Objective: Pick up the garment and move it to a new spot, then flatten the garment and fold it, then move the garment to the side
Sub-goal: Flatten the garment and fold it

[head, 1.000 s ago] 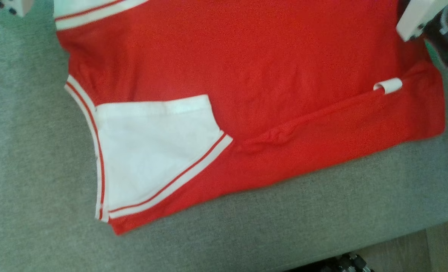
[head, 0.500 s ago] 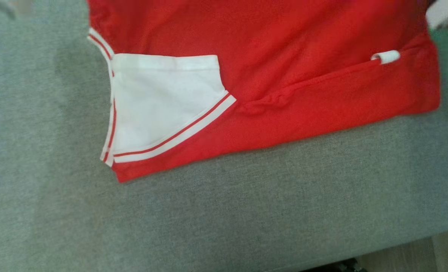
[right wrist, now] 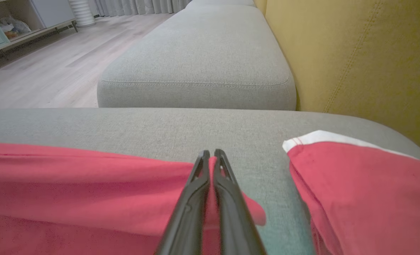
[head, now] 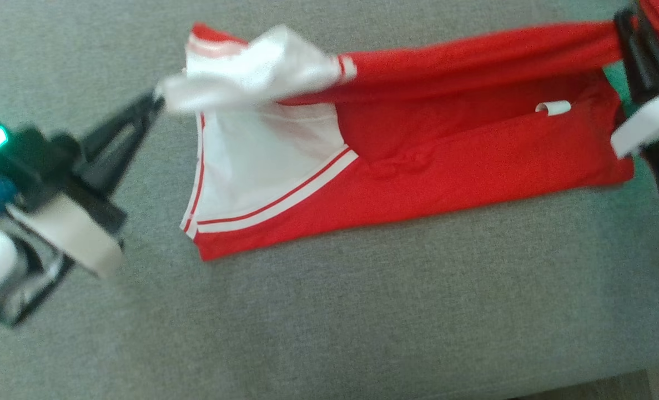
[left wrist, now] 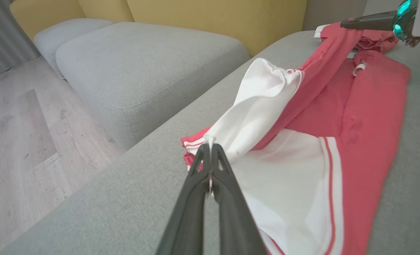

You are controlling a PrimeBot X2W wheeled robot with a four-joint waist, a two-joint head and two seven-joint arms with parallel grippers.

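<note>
The garment point(head: 473, 161) is red with a white panel edged by thin red stripes, and it lies lengthwise on the grey sofa cushion point(head: 362, 311). Its far edge is lifted and stretched taut between both grippers, hanging above the near half. My left gripper point(head: 157, 103) is shut on the bunched white corner point(left wrist: 259, 95), with its fingertips point(left wrist: 210, 143) pinching cloth. At the upper right, my right gripper point(head: 620, 25) is shut on the red edge point(right wrist: 89, 184), with its tips point(right wrist: 211, 154) clamped on fabric. A small white loop tag point(head: 554, 106) lies on the near layer.
A plainer folded red garment point(right wrist: 355, 177) with a white stripe lies just right of my right gripper. The yellow backrest point(right wrist: 355, 53) rises behind the cushion. Another grey cushion point(left wrist: 142, 60) and wooden floor point(left wrist: 26, 124) lie beyond the cushion's edge.
The head camera has shifted. The garment's far edge, which lay flat before, is now raised and drawn over the near half, and both grippers have come into view holding it.
</note>
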